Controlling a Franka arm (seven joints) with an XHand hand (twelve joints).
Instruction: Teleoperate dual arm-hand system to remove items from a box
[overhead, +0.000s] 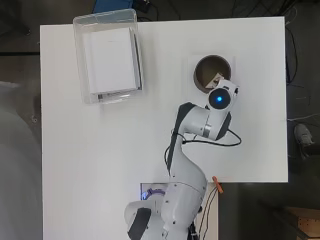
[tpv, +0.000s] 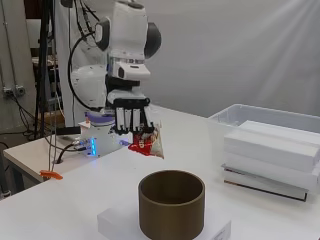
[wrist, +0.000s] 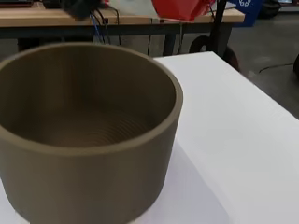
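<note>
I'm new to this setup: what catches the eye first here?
The hand holds a red and clear snack bag in the air, above and behind the brown round container. Off to the side stands a clear plastic bin with white boxes inside.

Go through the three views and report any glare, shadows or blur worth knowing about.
Overhead view: the white table is evenly lit with weak shadows; a blue light glows on the arm above the brown cylinder. Side view: light streaks across the backdrop at upper right; the red packet in the hand looks soft. Wrist view: the cylinder's inside is shaded and the packet above is blurred.
</note>
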